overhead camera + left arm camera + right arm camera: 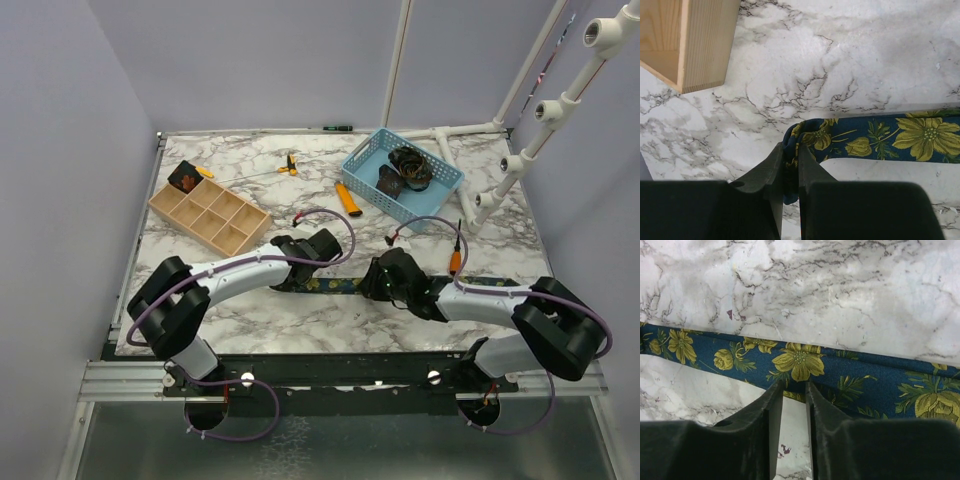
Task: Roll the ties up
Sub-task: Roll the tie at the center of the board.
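Observation:
A navy tie with yellow-green flowers (335, 285) lies flat in a long strip across the near part of the marble table. My left gripper (286, 276) is shut on the tie's bunched left end; the left wrist view shows the fabric (880, 137) pinched between the jaws (790, 149). My right gripper (380, 284) stands over the strip's middle. In the right wrist view its jaws (794, 386) are a narrow gap apart, tips at the near edge of the tie (800, 360). A dark coiled tie (410, 165) sits in the blue basket (372, 150).
A wooden compartment box (232, 222) stands at the left, with a dark coil with red-orange marks (185, 178) in its far corner cell; its corner shows in the left wrist view (700, 45). Orange-handled tools (348, 200) lie near the basket. White pipe frame (520, 150) at the right.

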Tool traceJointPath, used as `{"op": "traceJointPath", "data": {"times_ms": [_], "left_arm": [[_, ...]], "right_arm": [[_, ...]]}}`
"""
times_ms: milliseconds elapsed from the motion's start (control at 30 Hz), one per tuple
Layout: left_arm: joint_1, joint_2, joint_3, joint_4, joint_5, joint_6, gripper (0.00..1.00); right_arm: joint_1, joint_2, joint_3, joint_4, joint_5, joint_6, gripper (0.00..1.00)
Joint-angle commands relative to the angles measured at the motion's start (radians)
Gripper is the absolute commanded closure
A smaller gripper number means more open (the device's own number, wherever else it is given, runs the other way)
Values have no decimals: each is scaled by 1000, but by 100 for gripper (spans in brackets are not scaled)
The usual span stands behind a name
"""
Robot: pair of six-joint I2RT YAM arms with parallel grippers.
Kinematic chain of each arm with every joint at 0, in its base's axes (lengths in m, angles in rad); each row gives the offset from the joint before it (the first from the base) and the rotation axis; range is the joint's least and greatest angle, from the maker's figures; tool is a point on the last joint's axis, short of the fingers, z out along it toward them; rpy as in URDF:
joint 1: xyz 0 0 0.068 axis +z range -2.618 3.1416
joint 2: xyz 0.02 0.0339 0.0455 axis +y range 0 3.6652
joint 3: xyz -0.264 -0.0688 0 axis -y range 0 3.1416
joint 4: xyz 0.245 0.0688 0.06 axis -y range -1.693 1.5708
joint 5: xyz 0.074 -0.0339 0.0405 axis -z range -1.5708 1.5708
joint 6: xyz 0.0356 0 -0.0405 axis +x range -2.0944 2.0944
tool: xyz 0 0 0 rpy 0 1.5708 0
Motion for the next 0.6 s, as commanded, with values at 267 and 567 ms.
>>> {"op": "traceJointPath", "data": {"times_ms": [267, 567], "left_arm": [[-92, 163, 162, -242, -212, -158, 100], [-152, 267, 267, -273, -200, -196, 100]], "right_arm": [[-1, -201, -66, -183, 15, -4, 64], [-1, -409, -121, -288, 7, 10, 64]]}}
